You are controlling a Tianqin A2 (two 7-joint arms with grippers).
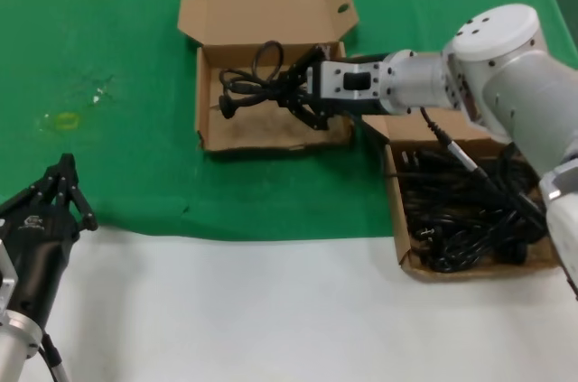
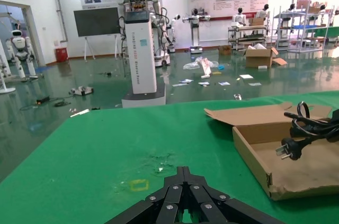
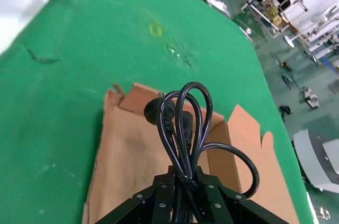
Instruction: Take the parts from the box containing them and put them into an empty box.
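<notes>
Right gripper (image 1: 293,97) pinches looped thin black power cord (image 1: 248,84) over empty shallow brown cardboard box (image 1: 209,125). Lower before letting go, pref. w/ plug inside walls. Left gripper (image 1: 61,185) parked, looks closed

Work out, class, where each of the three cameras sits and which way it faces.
Head view: from the head, down at both boxes; both arms show.
Left wrist view: low over the cloth, facing the hall; left gripper shows.
Right wrist view: along the right gripper, which clamps a power cord over the receiving box.
Shared: cord and box.
</notes>
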